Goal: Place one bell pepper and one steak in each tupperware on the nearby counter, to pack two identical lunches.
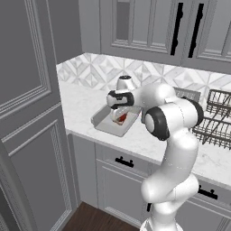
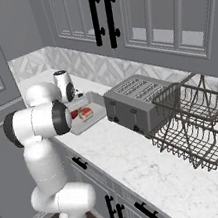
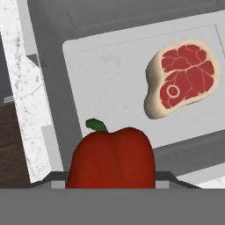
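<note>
Over the tupperware, pepper in the claw

Above the grey tupperware (image 3: 110,83) on the white marble table (image 2: 157,168), near the left end beside the tall cabinet: claw (image 1: 118,113) pointed down, closed on a red bell pepper (image 3: 112,160) with a green stem. Fingertips themselves hidden behind the pepper in the hand view, yet pepper sits right at the camera, clear of the container floor, so judged to be held and hanging over the near side of the tray. One steak (image 3: 182,79) already lying flat inside, toward the far corner, well apart from the pepper. Bare floor of the container directly under the pepper.

Step in hand, as judged: delivery of the pepper into this first lunch, steak half already done. Next move calls for lowering straight down onto the free patch, keeping off the steak and off the raised rim, then parting the fingers and lifting away cleanly. Rounded pepper likely to roll on release, so a low drop seems wise.

Further along the table: toaster (image 2: 133,104) and a wire dish rack (image 2: 194,121), both well clear of the work. Second container and remaining pepper and steak not made out; cannot tell where they lie.
</note>
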Tool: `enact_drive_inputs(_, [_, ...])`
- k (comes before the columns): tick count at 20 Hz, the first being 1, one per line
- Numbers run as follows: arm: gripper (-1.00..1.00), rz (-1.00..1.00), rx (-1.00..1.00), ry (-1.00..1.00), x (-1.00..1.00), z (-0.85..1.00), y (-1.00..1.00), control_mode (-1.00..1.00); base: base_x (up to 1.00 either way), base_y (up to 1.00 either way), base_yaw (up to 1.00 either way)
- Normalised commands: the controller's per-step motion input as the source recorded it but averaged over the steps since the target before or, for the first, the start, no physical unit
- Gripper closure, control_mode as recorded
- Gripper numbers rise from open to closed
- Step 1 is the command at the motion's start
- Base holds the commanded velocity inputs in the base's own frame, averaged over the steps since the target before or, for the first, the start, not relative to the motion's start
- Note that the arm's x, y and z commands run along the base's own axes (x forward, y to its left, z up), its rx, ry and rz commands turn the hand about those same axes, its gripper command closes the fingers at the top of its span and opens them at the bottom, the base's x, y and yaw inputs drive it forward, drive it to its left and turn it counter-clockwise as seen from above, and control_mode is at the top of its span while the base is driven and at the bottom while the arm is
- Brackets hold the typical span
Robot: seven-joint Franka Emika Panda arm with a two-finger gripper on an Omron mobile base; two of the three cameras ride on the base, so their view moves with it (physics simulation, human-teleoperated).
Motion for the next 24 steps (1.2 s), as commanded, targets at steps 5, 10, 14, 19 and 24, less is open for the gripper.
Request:
enact_drive_inputs(5, [1.00,0.06,0.00,0.00,0.54,-0.14,0.20,-1.00,0.00,0.00,0.00])
enact_drive_inputs(10, [1.00,0.03,0.00,0.00,0.38,-0.40,0.16,-1.00,0.00,0.00,0.00])
enact_drive_inputs(14, [1.00,0.00,0.00,0.00,0.00,-0.43,0.00,-1.00,0.00,0.00,0.00])
enact_drive_inputs(19, [1.00,0.00,0.00,0.00,0.03,-0.21,0.00,-1.00,0.00,0.00,0.00])
enact_drive_inputs(24, [1.00,0.00,0.00,0.00,0.29,-0.05,0.00,-1.00,0.00,0.00,0.00])
